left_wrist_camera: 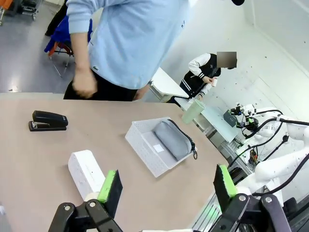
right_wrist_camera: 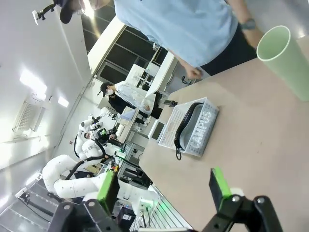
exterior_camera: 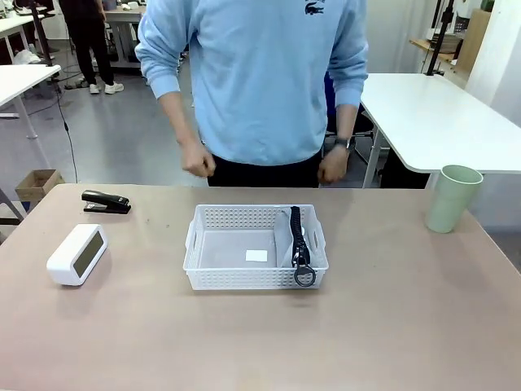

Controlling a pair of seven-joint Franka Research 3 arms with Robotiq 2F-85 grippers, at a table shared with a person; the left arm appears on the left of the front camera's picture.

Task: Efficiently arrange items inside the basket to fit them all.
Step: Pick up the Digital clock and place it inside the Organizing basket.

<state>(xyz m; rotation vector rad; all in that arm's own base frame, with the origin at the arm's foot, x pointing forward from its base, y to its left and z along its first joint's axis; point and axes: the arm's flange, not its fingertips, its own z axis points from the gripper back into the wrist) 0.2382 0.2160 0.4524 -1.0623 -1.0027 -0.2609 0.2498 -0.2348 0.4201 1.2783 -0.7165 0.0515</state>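
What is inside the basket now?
A grey pouch with a black strap leans at the basket's right side; a white label lies on the floor. Anything beneath the pouch is hidden.

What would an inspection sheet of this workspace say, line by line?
Surface: light brown table, no spill seen.
Job's things: white basket at the middle, grey pouch leaning along its right wall, black strap over the front rim; black stapler and white boxy device at the left, green cup at the far right, all outside it.
Clutter: small white card on the basket floor.
Grippers: left gripper and right gripper, jaws open, nothing held.
Cables: thin dark cable by the white table at far left.
Surroundings: person in a light blue sweatshirt at the far side, hands off the table; cardboard box on the floor.
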